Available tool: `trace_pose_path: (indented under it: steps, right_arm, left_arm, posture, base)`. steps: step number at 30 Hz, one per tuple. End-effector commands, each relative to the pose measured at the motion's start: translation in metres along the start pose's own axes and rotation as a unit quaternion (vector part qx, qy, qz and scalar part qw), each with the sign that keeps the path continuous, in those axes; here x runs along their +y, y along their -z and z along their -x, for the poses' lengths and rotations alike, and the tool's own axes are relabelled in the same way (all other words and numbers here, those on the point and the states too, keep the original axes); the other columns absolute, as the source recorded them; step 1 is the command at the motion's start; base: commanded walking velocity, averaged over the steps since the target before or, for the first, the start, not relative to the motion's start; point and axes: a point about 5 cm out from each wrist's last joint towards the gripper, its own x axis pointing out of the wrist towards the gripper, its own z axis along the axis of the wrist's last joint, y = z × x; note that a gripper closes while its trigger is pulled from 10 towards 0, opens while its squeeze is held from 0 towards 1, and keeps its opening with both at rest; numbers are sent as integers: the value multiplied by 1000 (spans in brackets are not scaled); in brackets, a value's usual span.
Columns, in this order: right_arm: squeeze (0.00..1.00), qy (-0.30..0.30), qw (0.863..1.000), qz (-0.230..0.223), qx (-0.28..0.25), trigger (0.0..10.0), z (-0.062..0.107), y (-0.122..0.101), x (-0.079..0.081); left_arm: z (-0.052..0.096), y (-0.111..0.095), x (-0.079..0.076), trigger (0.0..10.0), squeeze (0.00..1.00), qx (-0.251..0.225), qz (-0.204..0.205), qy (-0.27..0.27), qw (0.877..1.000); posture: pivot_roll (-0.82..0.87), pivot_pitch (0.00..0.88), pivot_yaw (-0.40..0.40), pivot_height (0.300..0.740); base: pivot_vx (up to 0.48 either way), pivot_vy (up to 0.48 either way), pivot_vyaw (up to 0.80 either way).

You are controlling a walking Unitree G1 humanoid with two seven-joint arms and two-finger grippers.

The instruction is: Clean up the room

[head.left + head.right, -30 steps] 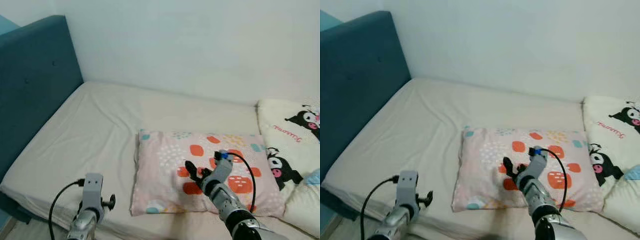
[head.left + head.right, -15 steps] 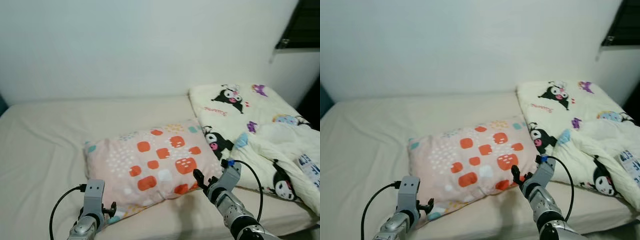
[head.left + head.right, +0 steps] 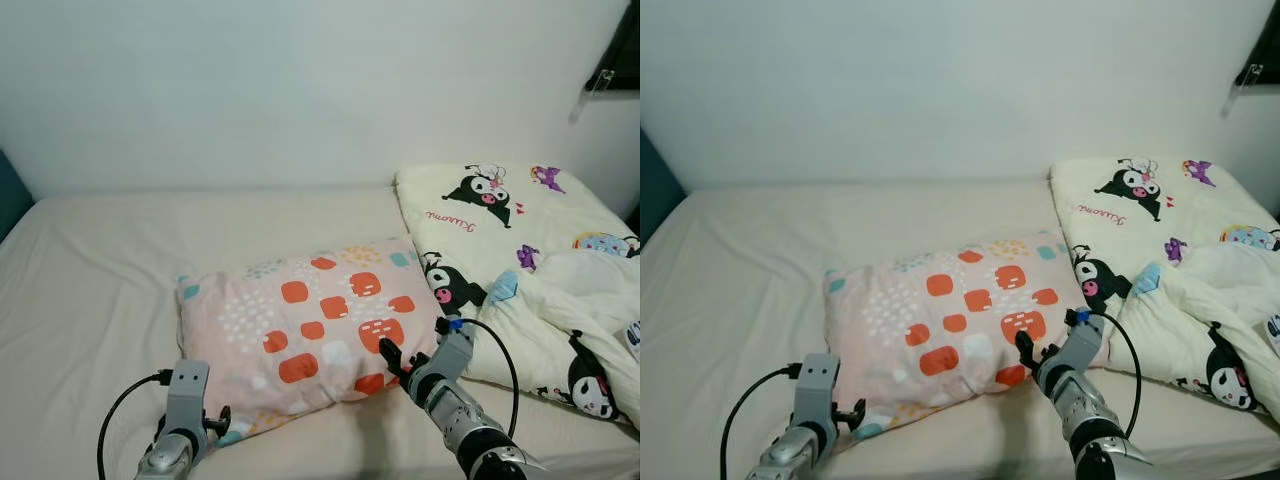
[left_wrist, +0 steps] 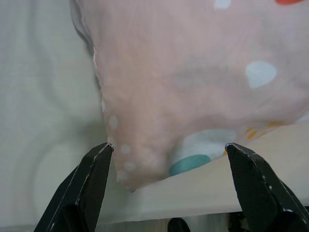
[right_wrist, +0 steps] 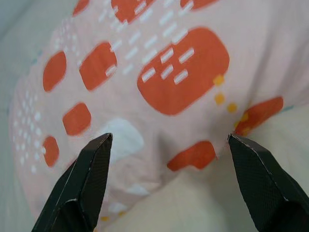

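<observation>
A pink pillow (image 3: 305,325) with orange, white and teal patches lies on the bed (image 3: 120,260), and both grippers sit at its near edge. The left gripper (image 4: 169,159) has its two black fingers spread wide apart, with the pillow's near corner just ahead of and between the fingertips (image 4: 99,157), not clamped. The sheet runs pale on one side of that corner. The right gripper (image 5: 169,150) also has its fingers apart, pointing at the pillow's near edge where a large orange patch lies straight ahead of it; it grips nothing. From the head, the right gripper (image 3: 392,360) is at the pillow's near right corner, and the left gripper (image 3: 215,425) at the near left corner. Beyond the right gripper, to its right, a cream blanket (image 3: 520,260) printed with black cartoon figures is bunched on the bed, touching the pillow's right end. A white wall (image 3: 300,90) rises behind the bed.
</observation>
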Motion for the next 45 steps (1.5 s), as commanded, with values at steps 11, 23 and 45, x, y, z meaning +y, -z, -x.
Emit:
trace_pose_path:
  steps: [11, 23, 45]
  right_arm:
    - [0, -8, 1000, -9, 20, 10000, 0, 11, 2]
    - [0, -47, 996, -60, -35, 10000, 1, -2, 3]
    - [976, -82, 955, -198, -205, 10000, 7, -73, -5]
  left_arm:
    - [6, 14, 8, 10000, 0, 20, -28, -4, 999]
    - [11, 23, 12, 10000, 0, 22, -52, 3, 998]
    - [55, 49, 58, 10000, 0, -34, -131, 2, 991]
  posture:
    - [-86, 151, -10, 631]
    - [-60, 208, 11, 631]
    - [138, 480, 85, 631]
  base:
    - [0, 0, 0]
    - [0, 0, 0]
    - [0, 0, 0]
